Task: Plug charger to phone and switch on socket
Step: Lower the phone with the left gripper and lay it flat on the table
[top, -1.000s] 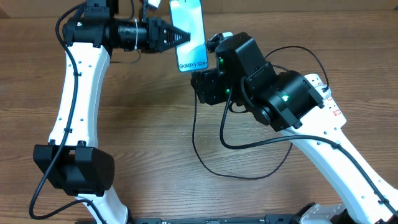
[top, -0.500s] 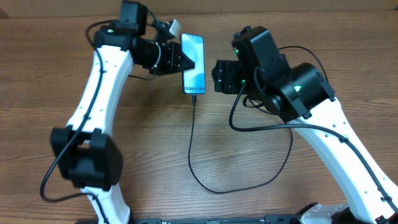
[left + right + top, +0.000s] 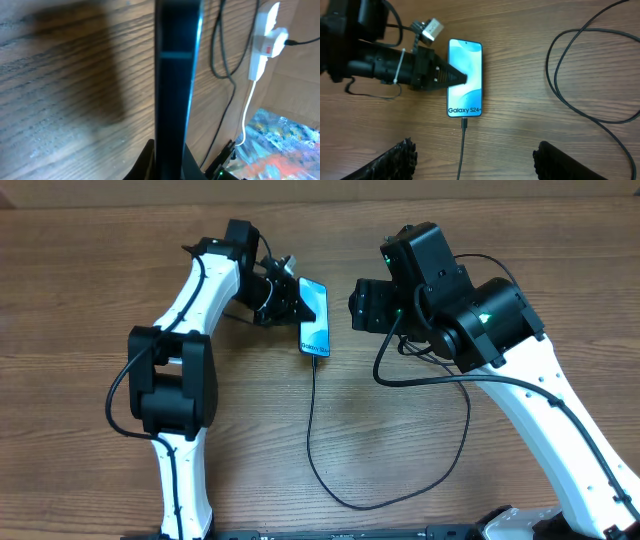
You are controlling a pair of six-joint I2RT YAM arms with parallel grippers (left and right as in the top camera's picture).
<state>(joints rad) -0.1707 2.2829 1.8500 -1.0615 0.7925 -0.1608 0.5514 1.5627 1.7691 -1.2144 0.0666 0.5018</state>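
The phone [image 3: 317,328], blue screen up with "Galaxy S24" text, is held above the table. My left gripper [image 3: 296,307] is shut on its left edge; the right wrist view shows the phone [image 3: 470,60] and that gripper [image 3: 456,78]. The left wrist view shows the phone edge-on [image 3: 175,75] between the jaws [image 3: 167,162]. The charger cable [image 3: 310,430] is plugged into the phone's bottom [image 3: 464,123] and loops over the table. My right gripper [image 3: 480,162] is open and empty, just right of the phone [image 3: 362,305]. The socket [image 3: 265,37] shows only in the left wrist view.
The black cable loops across the table toward the right arm [image 3: 580,90]. The socket's thick white cord [image 3: 246,112] runs toward a colourful mat [image 3: 282,140]. The right arm covers the socket in the overhead view.
The left arm has brought the phone down and toward the table's middle. The right gripper has backed away from the phone's bottom, leaving the cable plugged in.
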